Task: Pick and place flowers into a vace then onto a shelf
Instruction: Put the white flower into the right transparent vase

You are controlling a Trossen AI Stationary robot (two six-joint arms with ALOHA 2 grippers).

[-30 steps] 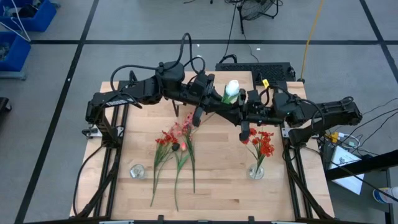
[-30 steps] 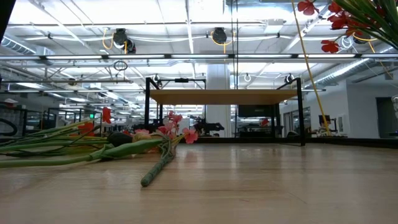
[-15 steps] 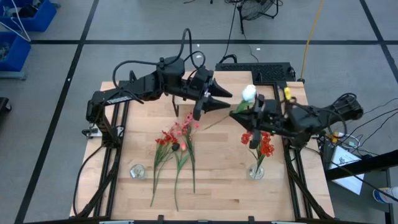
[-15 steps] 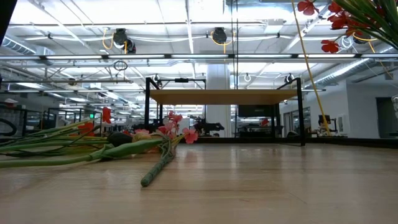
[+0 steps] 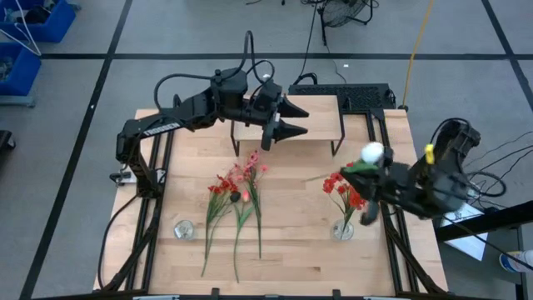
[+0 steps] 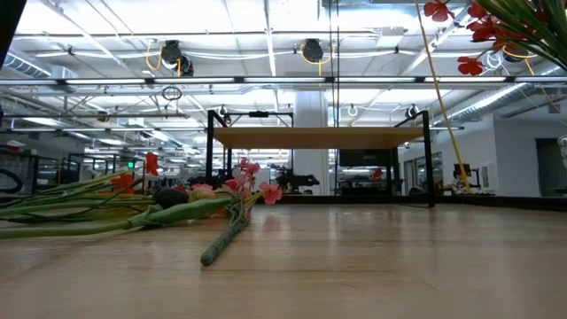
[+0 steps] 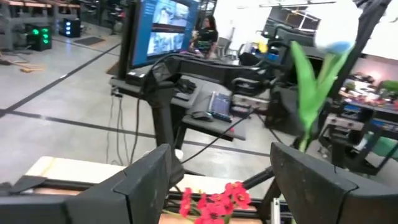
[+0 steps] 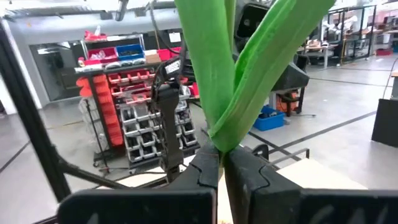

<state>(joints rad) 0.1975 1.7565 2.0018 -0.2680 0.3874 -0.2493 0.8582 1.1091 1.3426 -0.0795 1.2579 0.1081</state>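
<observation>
The right gripper (image 5: 372,172) now carries the white bud (image 5: 371,152) right and nearer, away from the left gripper (image 5: 293,118), whose fingers are spread.

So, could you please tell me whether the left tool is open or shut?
Open. The left tool hovers over the shelf with its fingers spread apart and nothing between them.
</observation>
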